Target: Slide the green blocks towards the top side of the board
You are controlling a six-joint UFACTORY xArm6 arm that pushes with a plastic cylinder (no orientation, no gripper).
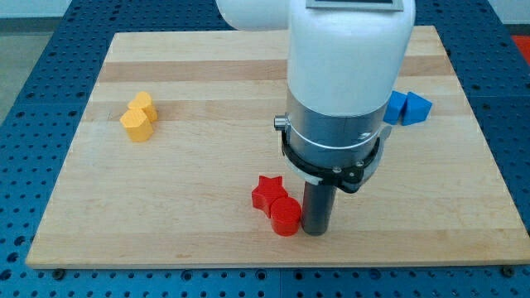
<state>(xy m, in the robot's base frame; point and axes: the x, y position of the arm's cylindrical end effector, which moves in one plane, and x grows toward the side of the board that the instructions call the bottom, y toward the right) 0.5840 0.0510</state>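
1. You see the wooden board [207, 83] filling most of the view, pale planks lying on a blue perforated table [25, 99].
2. The white and grey arm [344, 91] comes down from the view's top over the board's right half; it hides whatever lies behind it.
3. My tip [315, 232] stands on the board near the view's bottom edge, touching or just beside the right side of the red cylinder [285, 218]; the rod has no hand to open or close and carries nothing.
4. The red star [267, 191] touches the red cylinder on its upper left.
5. Two yellow blocks [138, 117] sit pressed together at the view's left; their shapes are hard to tell.
6. Blue blocks [409, 108] peep out at the arm's right side, partly hidden.
7. You cannot find the green blocks; none shows anywhere on the visible board.
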